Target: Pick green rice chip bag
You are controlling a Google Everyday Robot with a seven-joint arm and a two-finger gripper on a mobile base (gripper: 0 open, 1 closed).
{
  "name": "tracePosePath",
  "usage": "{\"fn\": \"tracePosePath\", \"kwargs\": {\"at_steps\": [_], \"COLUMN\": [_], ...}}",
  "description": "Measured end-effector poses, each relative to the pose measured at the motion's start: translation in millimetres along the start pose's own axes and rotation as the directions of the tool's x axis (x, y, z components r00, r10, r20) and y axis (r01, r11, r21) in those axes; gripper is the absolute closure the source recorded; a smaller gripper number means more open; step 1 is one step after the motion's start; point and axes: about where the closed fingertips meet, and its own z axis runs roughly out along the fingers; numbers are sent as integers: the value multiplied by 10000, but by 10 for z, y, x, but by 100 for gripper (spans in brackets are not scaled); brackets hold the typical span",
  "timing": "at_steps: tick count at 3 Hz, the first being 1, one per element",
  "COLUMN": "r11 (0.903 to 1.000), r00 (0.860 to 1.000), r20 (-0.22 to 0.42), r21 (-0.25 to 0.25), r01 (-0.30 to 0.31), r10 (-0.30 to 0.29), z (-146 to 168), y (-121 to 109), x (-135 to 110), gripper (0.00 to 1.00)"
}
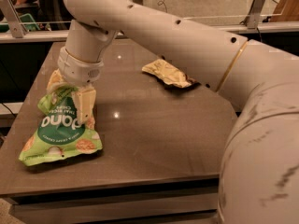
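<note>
The green rice chip bag (pixel 60 134) is lime green with white lettering and pictures of round chips. It stands tilted at the table's front left, its bottom edge on the tabletop and its top pinched up. My gripper (pixel 70 94) comes down from above and is closing on the bag's top. One cream finger (pixel 85 104) lies across the bag's front and the other (pixel 54 80) is behind it. The large white arm (pixel 187 36) sweeps in from the right.
A cream-and-brown chip bag (pixel 167 73) lies flat at the back middle of the dark brown table (pixel 159 129). A glass railing with metal posts (pixel 252 8) runs behind. The table's left edge is close to the green bag.
</note>
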Motion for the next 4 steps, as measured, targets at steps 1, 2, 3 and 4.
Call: {"fn": "tracePosePath", "kwargs": {"at_steps": [1, 2, 3, 4], "r11": [9997, 9937, 9741, 9489], "r00": [9997, 9956, 9832, 9666], "r20": [-124, 66, 570, 1115], "r21": [157, 621, 1370, 1939], "r01": [-192, -933, -1800, -2491], "r10": [194, 930, 1736, 2309], "z": [-110, -307, -555, -718], "y": [-44, -149, -305, -436], "x": [43, 157, 242, 299], "gripper": [100, 100, 100, 100]}}
